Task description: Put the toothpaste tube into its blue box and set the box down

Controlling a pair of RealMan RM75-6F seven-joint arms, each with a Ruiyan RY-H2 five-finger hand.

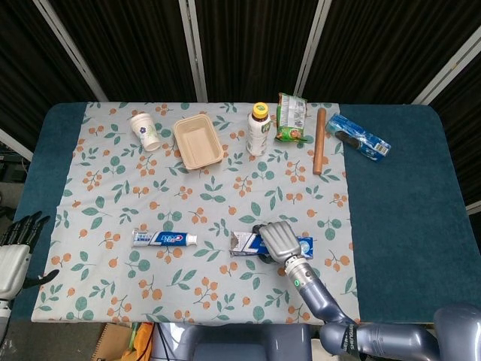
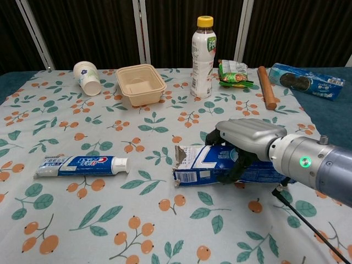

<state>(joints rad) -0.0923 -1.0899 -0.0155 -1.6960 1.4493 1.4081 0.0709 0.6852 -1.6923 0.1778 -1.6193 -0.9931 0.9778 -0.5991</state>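
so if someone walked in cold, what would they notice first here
Most likely the right hand, near the front of the flowered cloth, its fingers wrapped over the blue box, whose torn open end faces the toothpaste tube lying to its left. Next, the row of clutter along the far edge, with the yellow-capped bottle standing tallest. The left hand waits off the cloth's left edge, holding nothing.

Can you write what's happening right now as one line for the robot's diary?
right hand: grips blue box | toothpaste tube: lying on cloth, outside box | left hand: idle, open
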